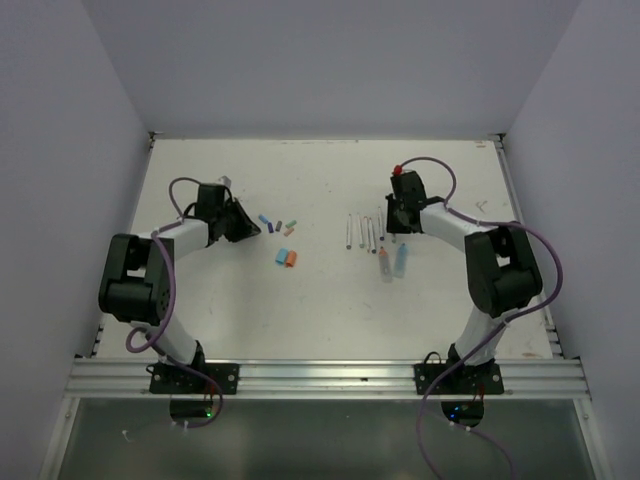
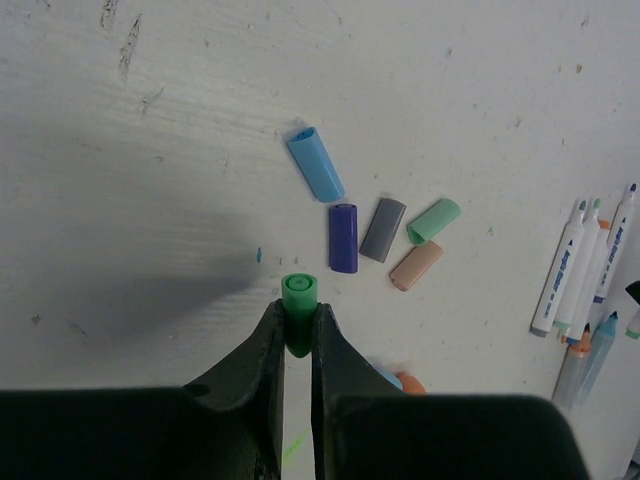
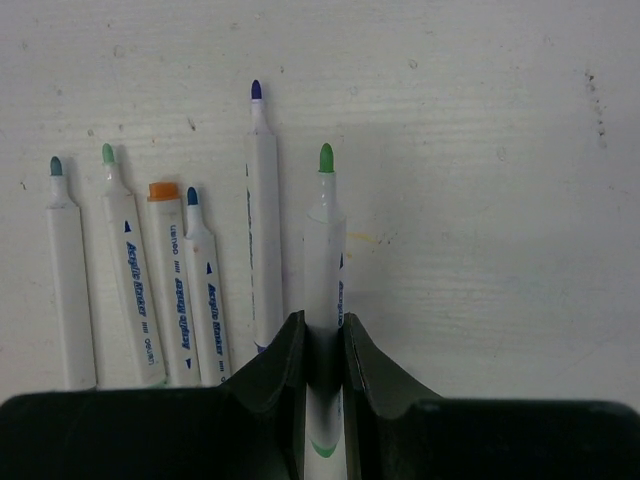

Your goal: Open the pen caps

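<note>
My left gripper (image 2: 297,325) is shut on a small green pen cap (image 2: 298,296) and holds it just above the table, near loose caps: light blue (image 2: 316,164), purple (image 2: 343,237), grey (image 2: 383,229), mint (image 2: 433,220) and tan (image 2: 416,265). In the top view the left gripper (image 1: 246,226) sits left of these caps (image 1: 280,226), with the fat orange cap (image 1: 293,259) and fat light blue cap (image 1: 281,258) below them. My right gripper (image 3: 323,335) is shut on an uncapped white marker with a green tip (image 3: 325,235); in the top view the gripper (image 1: 397,222) is at the right end of the marker row.
Several uncapped white markers (image 3: 262,220) lie side by side left of the held one, one with an orange tip (image 3: 165,280). They show in the top view (image 1: 362,232), with two fatter markers (image 1: 392,262) below. White walls enclose the table (image 1: 320,320).
</note>
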